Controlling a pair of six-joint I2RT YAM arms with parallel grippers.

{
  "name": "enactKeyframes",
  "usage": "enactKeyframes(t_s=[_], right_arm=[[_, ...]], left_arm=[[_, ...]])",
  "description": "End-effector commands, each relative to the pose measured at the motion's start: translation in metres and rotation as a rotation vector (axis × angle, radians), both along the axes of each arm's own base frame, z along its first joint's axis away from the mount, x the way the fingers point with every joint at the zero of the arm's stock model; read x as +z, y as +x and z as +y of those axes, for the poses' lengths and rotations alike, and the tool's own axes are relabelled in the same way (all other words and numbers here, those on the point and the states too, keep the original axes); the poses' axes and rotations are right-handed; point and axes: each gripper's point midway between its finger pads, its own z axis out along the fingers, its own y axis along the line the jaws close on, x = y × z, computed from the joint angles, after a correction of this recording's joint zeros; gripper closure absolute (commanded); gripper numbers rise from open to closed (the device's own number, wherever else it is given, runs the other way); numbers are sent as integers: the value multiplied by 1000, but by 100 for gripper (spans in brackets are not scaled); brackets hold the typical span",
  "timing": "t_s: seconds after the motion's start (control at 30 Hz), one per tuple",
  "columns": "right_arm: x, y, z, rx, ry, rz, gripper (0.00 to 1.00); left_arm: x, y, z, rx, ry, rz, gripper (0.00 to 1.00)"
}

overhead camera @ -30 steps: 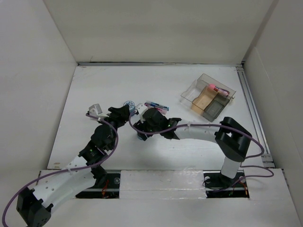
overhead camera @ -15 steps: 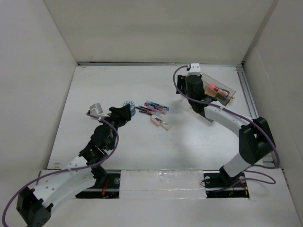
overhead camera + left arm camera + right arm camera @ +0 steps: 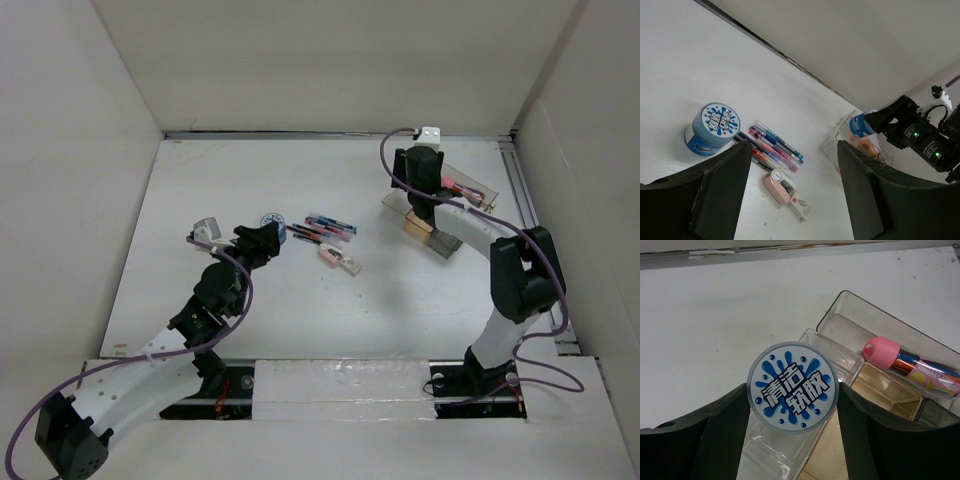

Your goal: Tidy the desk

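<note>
Right wrist view shows what the top view hides: right gripper (image 3: 793, 391) clamped on a blue-labelled tub (image 3: 793, 386) above the tray (image 3: 852, 322). Left gripper (image 3: 794, 150) gapes empty; the matte white desk (image 3: 400, 300) lies beneath both arms.

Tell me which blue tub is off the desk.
The blue tub clamped in the right gripper, over the clear tray. The other tub sits on the desk beside the pens.

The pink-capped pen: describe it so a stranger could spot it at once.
At the far right of the white desk sits a clear compartmented tray. The pen lies in its long back compartment. Its rounded pink cap sets it apart from the loose pens mid-desk.
</note>
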Motion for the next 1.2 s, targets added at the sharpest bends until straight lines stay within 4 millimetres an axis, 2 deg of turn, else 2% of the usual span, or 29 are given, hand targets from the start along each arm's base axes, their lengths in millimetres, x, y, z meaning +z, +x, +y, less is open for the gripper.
enactKeyframes(t_s=[0.0,0.03,0.1,0.2,0.37,0.47,0.5,0.53,0.63,0.7,0.73,0.83,0.87,0.9,0.93,0.97,1.0,1.07,1.1,1.13,1.17], right_arm=[[25,15,-9,-39,15,-81,66],[19,16,-6,-26,19,-68,66],[11,21,-16,-50,23,-36,65],[10,25,-23,-63,33,-30,65],[5,25,-25,-68,50,-5,62],[1,30,-25,-58,54,20,45],[0,29,-25,-60,56,29,34],[1,30,-24,-54,61,29,30],[13,29,-20,-26,73,1,21],[29,25,-15,-11,71,-31,21],[36,22,-2,16,70,-44,21],[53,15,8,32,61,-77,21],[54,11,19,52,62,-77,23],[59,7,24,62,72,-85,44],[59,3,36,104,86,-84,57],[57,-5,58,165,96,-81,74],[50,-11,74,224,115,-74,96],[40,-29,122,412,165,-50,100],[38,-44,158,510,184,-53,100],[25,-55,180,578,187,-25,99],[21,-65,199,622,187,-16,92]], left_arm=[[21,0,-1,-9,-31,-57,35],[20,0,-1,-8,-29,-52,35],[22,0,-3,-21,-27,-55,35],[21,0,-2,-15,-28,-56,35],[22,0,-3,-18,-30,-60,35],[22,0,-2,-15,-26,-54,35],[22,0,-3,-21,-26,-55,35],[21,0,-4,-23,-25,-53,35],[22,1,-2,-12,-26,-54,35],[21,0,-3,-18,-25,-50,35],[21,0,-3,-18,-25,-53,35],[22,0,-1,-7,-31,-54,35],[22,0,0,-6,-27,-52,35],[23,-1,0,-6,-35,-55,35],[21,-1,1,-6,-36,-55,35],[23,-2,2,0,-48,-63,35],[24,-3,6,15,-59,-70,35],[23,-5,13,38,-88,-68,36],[23,-6,20,69,-105,-69,36],[23,-10,28,91,-134,-82,37],[22,-12,33,111,-172,-85,36]])
